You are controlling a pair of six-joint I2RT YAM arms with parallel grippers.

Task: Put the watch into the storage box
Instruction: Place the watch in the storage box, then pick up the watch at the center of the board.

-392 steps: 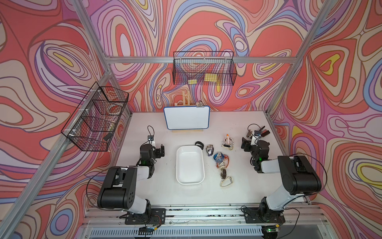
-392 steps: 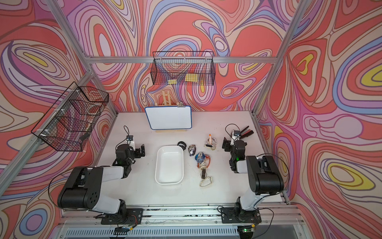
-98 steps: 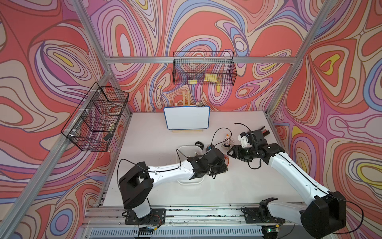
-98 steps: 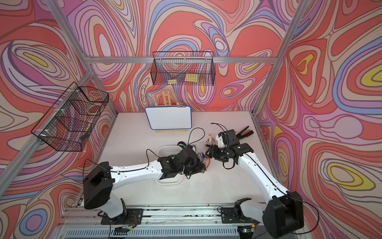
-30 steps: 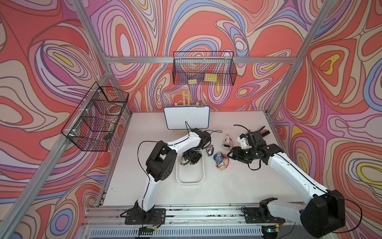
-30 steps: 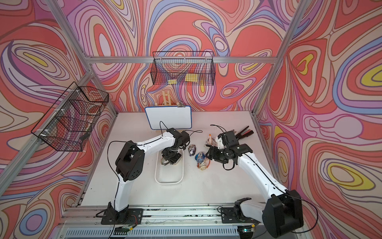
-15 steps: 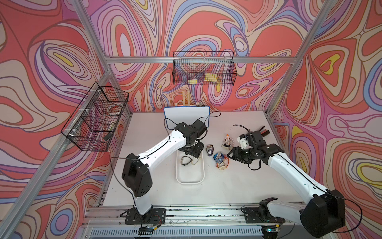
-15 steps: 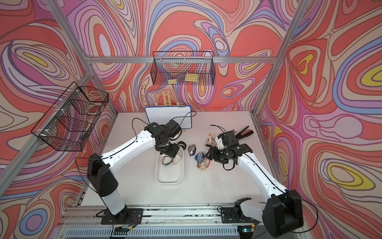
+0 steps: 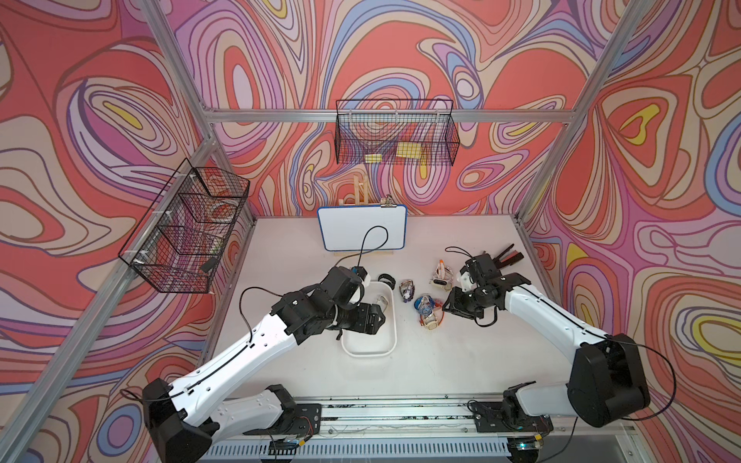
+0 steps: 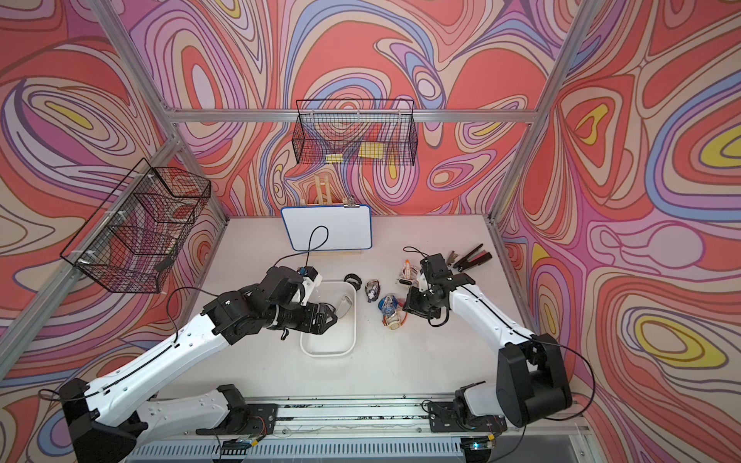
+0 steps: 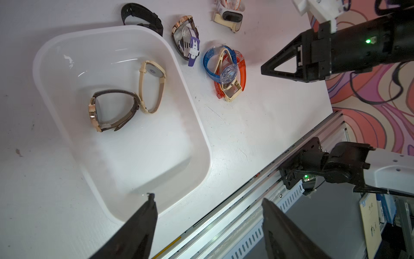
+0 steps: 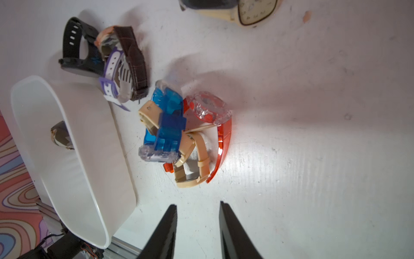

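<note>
The left gripper (image 11: 208, 197) gapes wide and empty above the storage box (image 11: 145, 157); the brown-strapped watch (image 11: 112, 109) lies inside, beyond its fingertips, touching a cream watch (image 11: 152, 85) near the box's far right corner. The right gripper (image 12: 196, 205), narrowly parted, holds nothing.

white worktop (image 9: 441, 360) bearing the storage box (image 9: 371, 340), loose watches (image 9: 424, 303) just beside it, a whiteboard (image 9: 345, 224) at the back, pliers (image 9: 508, 255) near the right edge.
</note>
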